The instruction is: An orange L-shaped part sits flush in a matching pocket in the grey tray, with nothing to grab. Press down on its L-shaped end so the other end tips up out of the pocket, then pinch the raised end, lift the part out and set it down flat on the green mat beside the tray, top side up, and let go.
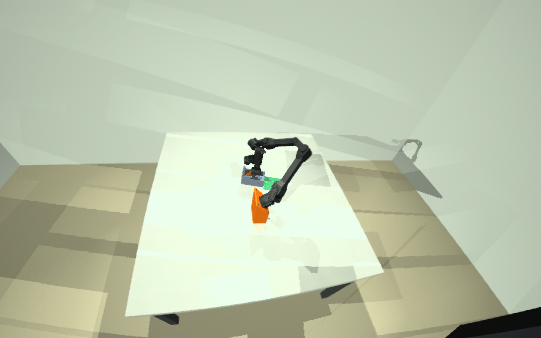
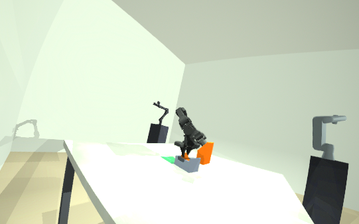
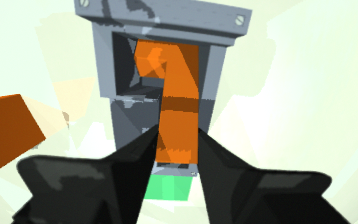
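The orange L-shaped part lies tilted in the pocket of the grey tray. Its L-shaped end is down in the deeper part of the pocket, and its straight end is tipped up. My gripper is shut on the raised straight end, one finger on each side. The fingers point down over the tray. The green mat lies beside the tray, beyond the raised end in the wrist view.
A tall orange block stands on the white table close to the tray, by the arm's base. Other arms on dark pedestals stand beyond the table.
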Robot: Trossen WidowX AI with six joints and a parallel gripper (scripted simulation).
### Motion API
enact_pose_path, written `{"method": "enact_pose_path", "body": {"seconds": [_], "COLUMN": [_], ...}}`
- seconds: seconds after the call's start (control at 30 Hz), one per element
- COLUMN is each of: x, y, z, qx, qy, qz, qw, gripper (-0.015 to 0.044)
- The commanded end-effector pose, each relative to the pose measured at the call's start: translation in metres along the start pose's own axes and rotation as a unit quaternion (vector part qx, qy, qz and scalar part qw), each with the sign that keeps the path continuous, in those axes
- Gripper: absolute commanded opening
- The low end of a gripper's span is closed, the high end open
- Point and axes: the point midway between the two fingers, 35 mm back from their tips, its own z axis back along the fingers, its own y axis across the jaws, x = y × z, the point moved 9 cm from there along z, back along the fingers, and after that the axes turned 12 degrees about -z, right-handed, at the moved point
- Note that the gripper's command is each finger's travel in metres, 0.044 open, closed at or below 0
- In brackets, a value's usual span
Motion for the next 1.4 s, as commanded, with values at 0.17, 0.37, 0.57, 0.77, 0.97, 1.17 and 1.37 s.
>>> {"method": "enact_pose_path", "body": {"seconds": [0.17, 0.37, 0.57, 0.77, 0.97, 1.17, 1.37], "x": [0.0, 0.0, 0.0, 0.0, 0.0, 0.0, 0.0], "y": [0.0, 0.0, 0.0, 0.0, 0.0, 0.0, 0.0], "z": [0.004, 0.013, 0.022, 0.031, 0.04, 0.05, 0.06], "qx": [0.0, -0.001, -0.001, -0.001, -0.001, -0.001, -0.001], "qy": [0.0, 0.001, 0.001, 0.001, 0.001, 0.001, 0.0], "qz": [-0.001, 0.0, 0.001, 0.001, 0.002, 0.002, 0.002], "qw": [1.0, 1.0, 1.0, 1.0, 1.0, 1.0, 1.0], "gripper": [0.0, 0.0, 0.0, 0.0, 0.0, 0.0, 0.0]}}
